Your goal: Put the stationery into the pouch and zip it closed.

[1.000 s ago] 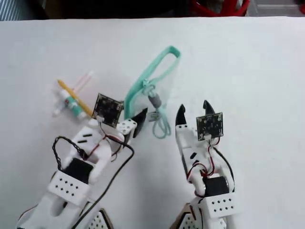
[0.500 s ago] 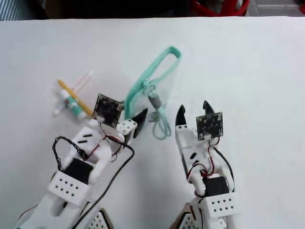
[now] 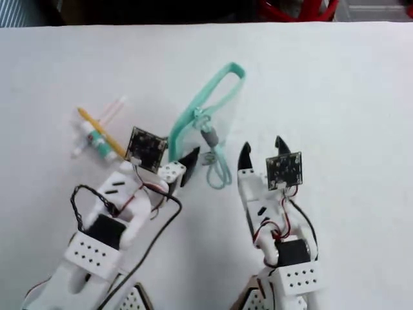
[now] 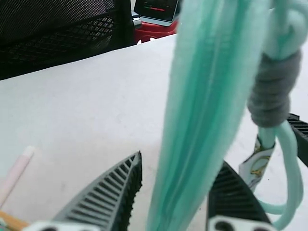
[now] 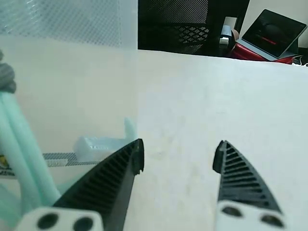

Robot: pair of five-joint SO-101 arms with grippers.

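At pouch (image 3: 193, 113) rim, my left tool (image 4: 181, 161) straddling it, jaws parted; my right tool (image 5: 178, 147) gaping alongside. Fearing rim slipping when closing, stationery (image 3: 98, 134) missing mouth.

The clear pouch (image 3: 193, 108), edged with a mint-green zipper band, lies slantwise at the middle of the white worktop (image 3: 342, 97). A green cord loop (image 3: 220, 170) with a grey sleeve (image 3: 208, 137) trails from its near end. Left of it, the stationery lies outside the pouch, crossed in a heap: a yellow pencil (image 3: 100, 132), a pale pink stick (image 3: 111, 109) and a white, green-labelled tube (image 3: 95, 139).
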